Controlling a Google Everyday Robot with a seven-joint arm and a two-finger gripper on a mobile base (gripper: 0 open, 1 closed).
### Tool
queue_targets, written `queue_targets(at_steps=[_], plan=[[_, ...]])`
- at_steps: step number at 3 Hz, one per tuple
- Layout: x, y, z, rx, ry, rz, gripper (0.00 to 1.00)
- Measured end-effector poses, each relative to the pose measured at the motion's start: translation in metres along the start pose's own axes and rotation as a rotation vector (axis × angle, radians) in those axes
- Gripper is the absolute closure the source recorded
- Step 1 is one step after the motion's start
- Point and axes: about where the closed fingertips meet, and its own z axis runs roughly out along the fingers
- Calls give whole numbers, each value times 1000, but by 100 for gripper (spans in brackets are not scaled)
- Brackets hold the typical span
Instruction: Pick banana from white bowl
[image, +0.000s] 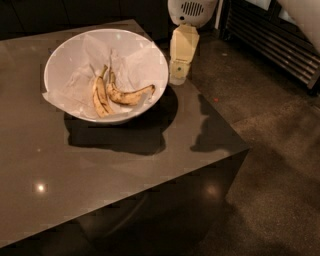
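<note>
The white bowl (60, 60) stands on the dark table, lined with crumpled white paper. Two bananas lie inside it. The banana (129, 95) is the strongly curved speckled one, its tip pointing right toward the bowl's rim. A straighter, streaked banana (100, 97) lies just left of it, their stems close together. My gripper (177, 75) hangs from the top of the view, just right of the bowl's rim and above the table's right part, clear of both bananas.
The dark glossy table (125, 165) has its right edge near the gripper and a front corner at the right. Speckled floor (280, 150) lies to the right. A slatted dark unit (280, 45) stands at the back right.
</note>
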Motion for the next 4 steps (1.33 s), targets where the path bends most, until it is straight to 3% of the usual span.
queue_targets(at_steps=[2, 4], plan=[[-31, 5, 10, -31, -66, 24, 0], [-73, 12, 22, -76, -59, 17, 0]])
